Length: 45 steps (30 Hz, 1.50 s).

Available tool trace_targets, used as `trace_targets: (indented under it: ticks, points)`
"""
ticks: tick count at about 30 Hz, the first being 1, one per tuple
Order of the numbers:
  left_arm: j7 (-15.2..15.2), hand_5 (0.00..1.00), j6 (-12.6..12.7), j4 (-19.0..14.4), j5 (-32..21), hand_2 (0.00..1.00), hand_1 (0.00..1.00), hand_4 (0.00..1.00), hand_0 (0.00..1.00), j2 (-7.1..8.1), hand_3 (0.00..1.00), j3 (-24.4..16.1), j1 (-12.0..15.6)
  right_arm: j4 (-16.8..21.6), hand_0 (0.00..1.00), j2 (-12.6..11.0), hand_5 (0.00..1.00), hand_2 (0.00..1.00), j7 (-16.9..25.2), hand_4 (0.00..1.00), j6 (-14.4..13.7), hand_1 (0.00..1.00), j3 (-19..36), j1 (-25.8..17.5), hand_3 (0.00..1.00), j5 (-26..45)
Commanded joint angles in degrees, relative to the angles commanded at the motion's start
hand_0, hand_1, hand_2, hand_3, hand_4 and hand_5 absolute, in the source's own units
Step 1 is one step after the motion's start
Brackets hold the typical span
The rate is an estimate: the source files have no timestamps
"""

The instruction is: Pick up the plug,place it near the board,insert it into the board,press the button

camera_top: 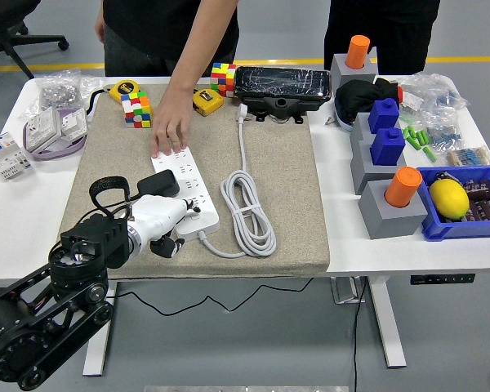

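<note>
Nearest the camera, the robot's black left arm (41,314) rises from the lower left corner and ends in a white left hand (157,222) lying over the near end of the long white power strip (185,190). Its fingers (182,209) reach onto the strip near the end where the cable leaves; whether a fingertip is actually pressing the button there is hard to tell from this height. The hand is loosely curled and seems to grip nothing. Just behind it a black plug (158,184) sits at the strip's left edge, apparently seated in a socket, with a loop of black cord (106,193) trailing to its left. All of this rests on a beige felt mat (286,204) covering the middle of the white table (355,245).

Right of the strip lies a coiled white cable (249,208), its free end running up toward a black box wrapped in plastic film (282,86).

Farther back, a person's hand (171,126) presses flat on the far end of the strip. Beside it stand a multicoloured puzzle cube (135,109) and a yellow tape measure (124,88).

On the right side sit grey blocks with orange and blue pegs (384,155) and a blue bin holding a yellow lemon (449,198).
</note>
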Motion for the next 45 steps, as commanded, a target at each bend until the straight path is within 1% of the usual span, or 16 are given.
trace_targets:
  ticks: [5,11,13,19,22,28,29,31,34,39,40,42,44,45]
  points:
    - [0.03,0.002,-0.32,0.01,-0.21,0.117,0.036,0.587,0.16,0.1,0.848,0.46,0.09,0.0,0.781,0.02,0.942,0.72,0.04,0.998,-0.03,0.722,0.14,-0.03,0.75,-0.09]
    - [-0.2,0.002,-0.06,0.26,-0.32,0.117,0.035,0.585,0.16,-0.05,0.842,0.73,0.19,0.0,0.781,0.03,0.942,0.72,0.07,0.998,-0.06,0.722,0.17,-0.03,0.75,-0.13]
    - [-0.29,0.002,0.15,0.64,-0.18,0.117,0.035,0.585,0.16,-0.16,0.842,0.7,0.12,0.0,0.781,0.04,0.942,0.72,0.08,0.998,-0.07,0.722,0.19,-0.05,0.75,-0.17]
    - [-1.33,0.002,1.11,3.14,0.01,0.115,0.034,0.57,0.16,-0.35,0.838,0.54,0.1,0.0,0.781,0.07,0.941,0.72,0.01,0.998,-0.11,0.722,0.21,-0.21,0.75,-0.16]
    - [-1.45,0.002,0.77,4.14,0.09,0.115,0.034,0.57,0.16,-0.41,0.838,0.57,0.26,0.0,0.781,0.08,0.94,0.72,0.02,0.998,-0.11,0.722,0.22,-0.36,0.75,-0.15]
    - [-1.3,0.002,0.21,4.67,-0.04,0.114,0.033,0.568,0.157,-0.35,0.832,1.4,0.54,0.0,0.781,0.09,0.94,0.72,0.04,0.998,-0.16,0.722,0.2,-0.47,0.75,-0.15]
    - [-1.24,0.002,0.16,4.57,0.04,0.113,0.033,0.567,0.158,-0.34,0.81,1.44,0.56,0.0,0.781,0.1,0.939,0.72,0.04,0.998,-0.18,0.721,0.19,-0.46,0.75,-0.13]
    - [-1.19,0.002,0.19,4.1,0.11,0.113,0.033,0.567,0.158,-0.24,0.81,1.4,0.54,0.0,0.781,0.09,0.939,0.72,0.03,0.998,-0.21,0.721,0.19,-0.43,0.75,-0.14]
    - [-1.17,0.002,0.11,2.26,0.16,0.113,0.033,0.567,0.158,0.06,0.81,0.76,0.36,0.0,0.781,0.06,0.939,0.72,-0.03,0.998,-0.24,0.721,0.18,-0.37,0.75,-0.13]
    - [-1.27,0.002,-0.08,-1.83,0.09,0.113,0.033,0.561,0.159,0.5,0.809,-1.02,0.16,0.0,0.78,0.02,0.939,0.72,-0.09,0.998,-0.27,0.722,0.24,-0.3,0.75,-0.16]
    - [-1.36,0.002,0.27,-3.09,0.32,0.112,0.032,0.556,0.16,0.58,0.778,-1.61,0.12,0.0,0.78,0.02,0.939,0.72,-0.1,0.998,-0.25,0.722,0.26,-0.27,0.751,-0.17]
    - [-1.5,0.002,0.89,-5.02,0.68,0.112,0.032,0.556,0.16,0.67,0.778,-2.42,0.07,0.0,0.78,0.04,0.939,0.72,-0.07,0.998,-0.23,0.722,0.26,-0.24,0.751,-0.13]
    - [-1.67,0.002,1.33,-6.28,0.99,0.112,0.032,0.556,0.16,0.72,0.778,-2.95,0.01,0.0,0.78,0.06,0.939,0.72,-0.06,0.998,-0.21,0.722,0.24,-0.23,0.751,-0.11]
    - [-2.06,0.002,1.93,-7.12,1.08,0.112,0.032,0.556,0.16,0.74,0.778,-3.4,-0.09,0.0,0.78,0.07,0.939,0.72,-0.05,0.998,-0.19,0.722,0.31,-0.2,0.751,-0.18]
